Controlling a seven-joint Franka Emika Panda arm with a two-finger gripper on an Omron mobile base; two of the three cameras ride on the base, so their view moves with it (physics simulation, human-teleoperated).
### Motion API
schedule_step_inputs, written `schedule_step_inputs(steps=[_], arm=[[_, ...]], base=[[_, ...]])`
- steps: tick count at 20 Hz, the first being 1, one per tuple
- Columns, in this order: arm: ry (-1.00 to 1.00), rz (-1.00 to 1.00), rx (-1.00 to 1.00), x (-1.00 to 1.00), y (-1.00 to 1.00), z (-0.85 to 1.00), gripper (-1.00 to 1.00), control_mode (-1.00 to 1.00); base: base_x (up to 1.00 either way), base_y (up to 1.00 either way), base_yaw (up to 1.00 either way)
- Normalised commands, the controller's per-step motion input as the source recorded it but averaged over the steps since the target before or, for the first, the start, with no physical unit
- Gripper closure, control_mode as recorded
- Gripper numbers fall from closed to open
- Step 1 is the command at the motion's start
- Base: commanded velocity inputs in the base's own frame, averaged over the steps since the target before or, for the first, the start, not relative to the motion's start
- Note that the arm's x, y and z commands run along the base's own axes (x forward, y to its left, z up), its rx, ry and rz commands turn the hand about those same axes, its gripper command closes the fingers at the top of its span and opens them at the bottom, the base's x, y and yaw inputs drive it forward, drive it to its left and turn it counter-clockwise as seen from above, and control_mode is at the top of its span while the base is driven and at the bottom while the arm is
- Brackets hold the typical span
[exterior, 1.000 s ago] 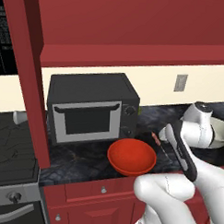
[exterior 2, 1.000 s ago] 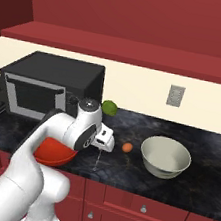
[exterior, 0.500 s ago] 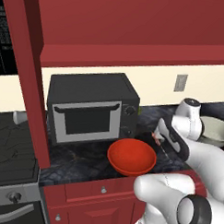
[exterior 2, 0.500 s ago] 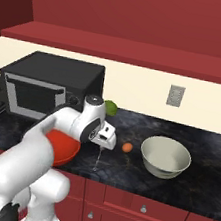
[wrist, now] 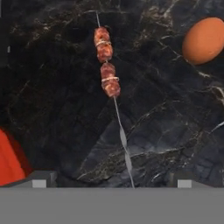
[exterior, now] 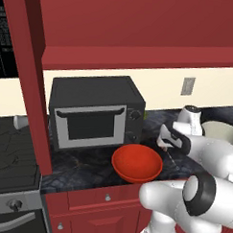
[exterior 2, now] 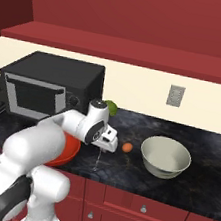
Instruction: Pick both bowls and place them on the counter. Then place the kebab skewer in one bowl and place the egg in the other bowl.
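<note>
Claw (exterior 2: 108, 143) hangs over the dark marbled surface (exterior 2: 200, 192), between the red bowl (exterior: 137, 163) and the cream-grey bowl (exterior 2: 165, 156), jaws spread wide, nothing in them. In the hand view its two grey finger tips (wrist: 40, 179) sit at the bottom, apart, with the skewer's bare stick running up between them.

Kebab skewer (wrist: 108, 78) lies flat on the surface directly under the claw: meat pieces at 12 o'clock in the hand view, thin metal end toward 6. In the right base view the stick (exterior 2: 97, 158) shows as a thin pale line just below the claw.

Egg (wrist: 204, 40) rests on the surface at about 3 o'clock from the skewer's meat in the hand view, near but apart from it. In the right base view the egg (exterior 2: 127, 147) sits between the claw and the cream-grey bowl.

Both bowls stand upright on the surface, nothing visible inside either. Red bowl sits in front of the black microwave (exterior: 94, 112); its rim shows at 8 o'clock in the hand view. A green fruit (exterior 2: 111, 107) sits beside the microwave, behind the arm.
</note>
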Motion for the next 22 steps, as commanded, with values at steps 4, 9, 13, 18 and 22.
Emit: schedule_step_inputs(steps=[4,9,13,18,22], arm=[[0.00,0.03,0.00,0.10,-0.05,-0.34,-1.00,-1.00],[0.00,0.01,0.00,0.08,-0.03,-0.29,-1.00,-1.00],[0.00,0.00,0.00,0.12,0.00,-0.21,-1.00,-1.00],[0.00,0.00,0.00,0.15,0.00,-0.18,-1.00,-1.00],[0.00,0.00,0.00,0.08,0.00,-0.17,-1.00,-1.00]], base=[[0.00,0.00,0.00],[0.00,0.00,0.00],[0.00,0.00,0.00],[0.00,0.00,0.00],[0.00,0.00,0.00]])
